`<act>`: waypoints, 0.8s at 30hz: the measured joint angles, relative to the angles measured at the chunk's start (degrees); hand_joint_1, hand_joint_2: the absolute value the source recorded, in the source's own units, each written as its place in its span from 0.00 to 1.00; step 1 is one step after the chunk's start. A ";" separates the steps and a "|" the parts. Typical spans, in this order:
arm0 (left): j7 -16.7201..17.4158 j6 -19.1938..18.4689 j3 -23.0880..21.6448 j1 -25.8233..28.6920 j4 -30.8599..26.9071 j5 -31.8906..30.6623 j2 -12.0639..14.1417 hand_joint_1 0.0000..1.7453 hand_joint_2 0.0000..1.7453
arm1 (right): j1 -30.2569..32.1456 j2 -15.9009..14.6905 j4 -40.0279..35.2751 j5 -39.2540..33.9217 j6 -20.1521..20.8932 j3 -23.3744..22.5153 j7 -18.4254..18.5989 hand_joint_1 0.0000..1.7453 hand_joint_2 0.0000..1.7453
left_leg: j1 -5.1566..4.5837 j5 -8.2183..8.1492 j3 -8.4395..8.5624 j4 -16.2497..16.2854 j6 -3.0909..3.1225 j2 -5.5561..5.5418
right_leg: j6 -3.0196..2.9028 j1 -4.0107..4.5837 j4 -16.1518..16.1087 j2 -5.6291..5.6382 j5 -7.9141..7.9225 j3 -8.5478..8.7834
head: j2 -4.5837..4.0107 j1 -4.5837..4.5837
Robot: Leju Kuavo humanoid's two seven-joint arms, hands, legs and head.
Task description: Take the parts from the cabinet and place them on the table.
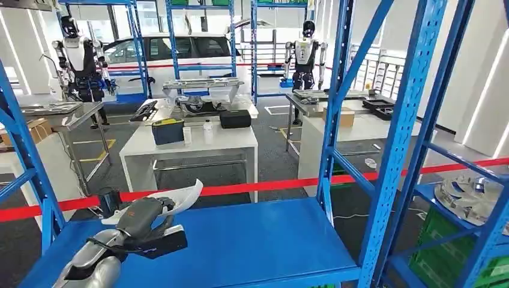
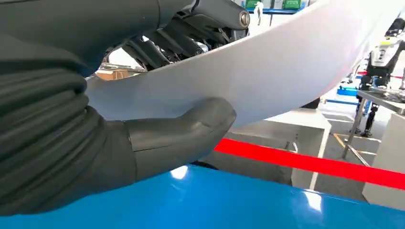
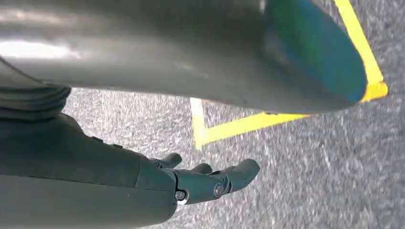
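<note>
**Left hand grips white curved part above the blue shelf**

Closest to the head camera, the left hand (image 1: 141,219) grips a white curved part (image 1: 174,198) just above the blue shelf (image 1: 258,246) of the cabinet. In the left wrist view the thick grey thumb (image 2: 191,129) presses against one face of the part (image 2: 286,71) while the darker fingers (image 2: 167,45) wrap over the other, so the part is clamped between them. It is a thin, smooth shell, matte white, bowed along its length and tapering to a rounded tip that points away from the hand. It hangs clear of the shelf surface, near the shelf's back left corner.

Right of the shelf, a lower blue rack level carries a shiny silver metal part (image 1: 471,198), and beneath it sits a green crate (image 1: 456,252) whose contents cannot be made out. Beyond the shelf runs a red barrier tape (image 1: 270,187), and behind that stands a white table (image 1: 198,144) bearing a dark box with a yellow top (image 1: 168,130) and a black case (image 1: 235,119).

The right hand (image 3: 210,181) hangs over grey floor with yellow lines (image 3: 239,125), fingers loosely extended and apart, holding nothing.
</note>
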 joint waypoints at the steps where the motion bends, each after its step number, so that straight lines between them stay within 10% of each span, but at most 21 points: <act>1: 0.00 0.18 -0.07 0.00 0.18 -0.07 0.11 1.00 1.00 | 0.04 0.09 0.02 0.00 -0.02 0.00 0.02 0.00 0.00 | -0.20 0.14 -0.33 0.06 -0.36 -0.10 | -0.41 -0.66 -0.78 -0.18 0.97 -0.17 | 0.00 -0.02; 6: 0.00 0.55 -0.61 -0.02 1.33 -0.33 0.26 1.00 1.00 | -0.03 0.13 0.02 0.09 -0.02 0.00 0.39 0.00 0.00 | 0.94 -12.03 -4.59 16.13 -2.21 -0.47 | -0.90 -0.87 -0.95 -0.33 3.97 -3.41 | 0.00 -0.11; 8: 0.02 0.57 -0.72 0.03 1.73 -0.33 0.26 1.00 1.00 | -0.03 0.13 0.02 0.15 -0.02 0.00 0.50 0.00 0.00 | 1.39 -10.19 -2.70 16.24 -2.54 -0.46 | -0.56 -1.00 -0.79 -0.35 5.06 -4.90 | 0.00 -0.11; 10: 0.00 0.61 -0.72 -0.04 1.88 -0.33 0.26 1.00 1.00 | -0.03 0.13 0.02 0.15 -0.02 0.00 0.48 0.00 0.00 | 1.84 -7.19 3.52 8.24 -2.85 -0.45 | 0.04 -1.28 -0.43 -0.33 5.99 -6.32 | 0.00 -0.11; 12: -0.02 0.68 -0.74 -0.19 1.86 -0.33 0.13 1.00 1.00 | -0.02 -0.02 0.00 0.15 -0.02 0.00 0.48 0.00 0.00 | 1.61 -9.58 9.28 0.17 -2.85 -0.71 | 0.90 -1.24 -0.15 -0.20 6.66 -7.07 | 0.00 -0.11; 16: 0.02 0.90 -0.81 -0.31 2.06 -0.33 0.00 1.00 1.00 | 0.09 0.04 0.00 0.46 -0.02 0.00 1.03 0.00 0.00 | 0.90 -7.98 7.39 -0.10 0.01 -0.68 | 2.72 -1.72 -0.81 -0.07 8.60 -7.40 | 0.00 -0.09; 21: 0.72 0.98 -1.11 -0.34 2.06 -0.61 0.02 1.00 1.00 | 0.12 0.24 0.04 1.03 0.20 0.00 1.60 0.00 0.00 | 0.49 -4.82 4.22 -0.15 1.78 -0.42 | 2.75 -1.51 15.20 -0.12 -4.22 -12.46 | 0.00 0.00; 24: 0.90 1.07 -1.18 0.10 2.06 -0.63 0.15 1.00 1.00 | 0.13 0.24 0.02 1.18 0.20 0.00 1.62 0.00 0.00 | 0.10 -3.07 1.79 0.06 1.76 -0.50 | 2.00 -0.89 13.89 -0.11 -0.98 -8.87 | 0.00 -0.04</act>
